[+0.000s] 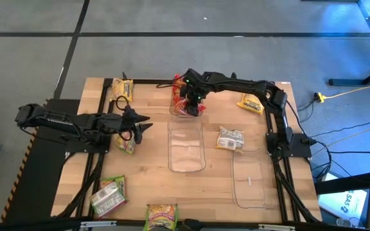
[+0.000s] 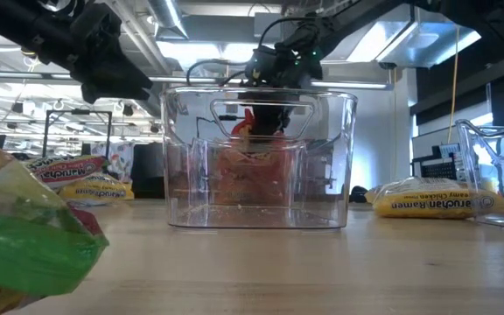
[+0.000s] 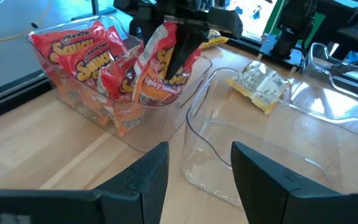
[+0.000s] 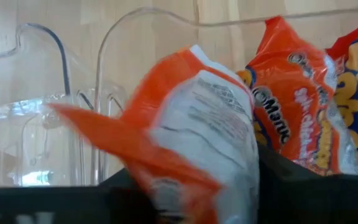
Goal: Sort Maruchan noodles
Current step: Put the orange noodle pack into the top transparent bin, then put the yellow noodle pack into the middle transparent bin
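Right gripper [image 3: 178, 53] jaws clamped on crinkly red-orange plastic noodle packet [image 3: 160, 62]: light, slippery, brittle inside, best pinched by an edge; left gripper [image 3: 197, 177] jaws apart, empty.

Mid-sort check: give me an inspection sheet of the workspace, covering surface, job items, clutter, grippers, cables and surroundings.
Surface: wooden table with black frame rails.
Job's things: red noodle packets in the far clear bin; middle bin and right bin hold no packets; loose packets: a yellow packet and a pale packet near the right arm, another yellow one at the far left, and a green one and the near-edge packet at the front.
Clutter: nothing seen.
Grippers: right gripper over the far bin, holding an orange packet; left gripper open, empty, left of the middle bin.
Cables: yellow and black leads on the floor at right.
Surroundings: grey floor; workshop beyond, no people.
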Robot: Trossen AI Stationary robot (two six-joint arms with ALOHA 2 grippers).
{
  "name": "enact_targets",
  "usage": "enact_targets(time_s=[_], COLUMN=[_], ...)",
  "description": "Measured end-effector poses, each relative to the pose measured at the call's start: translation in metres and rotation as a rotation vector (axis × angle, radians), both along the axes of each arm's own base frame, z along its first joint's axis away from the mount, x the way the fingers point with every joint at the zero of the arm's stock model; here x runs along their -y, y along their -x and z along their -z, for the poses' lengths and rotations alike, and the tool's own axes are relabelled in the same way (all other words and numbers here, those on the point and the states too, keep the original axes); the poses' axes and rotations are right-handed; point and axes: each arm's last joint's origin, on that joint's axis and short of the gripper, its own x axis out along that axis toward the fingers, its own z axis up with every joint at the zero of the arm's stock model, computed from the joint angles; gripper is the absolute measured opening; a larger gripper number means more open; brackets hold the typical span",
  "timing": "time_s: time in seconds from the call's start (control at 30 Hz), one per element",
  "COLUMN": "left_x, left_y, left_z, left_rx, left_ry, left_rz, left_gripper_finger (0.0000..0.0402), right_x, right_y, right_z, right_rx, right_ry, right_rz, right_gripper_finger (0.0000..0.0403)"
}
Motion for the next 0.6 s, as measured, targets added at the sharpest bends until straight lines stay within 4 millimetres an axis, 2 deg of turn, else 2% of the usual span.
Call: enact_targets(time_s=[0.23, 0.4, 0.47, 0.6], left_x=[0.0, 0.0, 0.0, -0.001], left_y=[0.0, 0.0, 0.0, 0.0], left_z=[-0.001, -0.001, -0.001, -0.001], left_rx=[0.009, 0.009, 0.009, 0.012], left_ry=[-0.006, -0.006, -0.006, -0.008], left_rz=[0.003, 0.003, 0.003, -0.018], left_gripper_finger=[0.0166, 0.0166, 0.0166, 0.0166], right_x=[0.001, -0.003, -0.009, -0.026], right_y=[-0.002, -0.006, -0.003, 0.018], right_z=[0.002, -0.005, -0.018, -0.071], right_rx=[0.01, 0.044, 0.044, 0.037], right_ry=[0.017, 0.052, 0.07, 0.063], right_rz=[0.013, 0.008, 0.005, -0.007], right_gripper_finger=[0.0229, 0.0255, 0.0256, 0.0257])
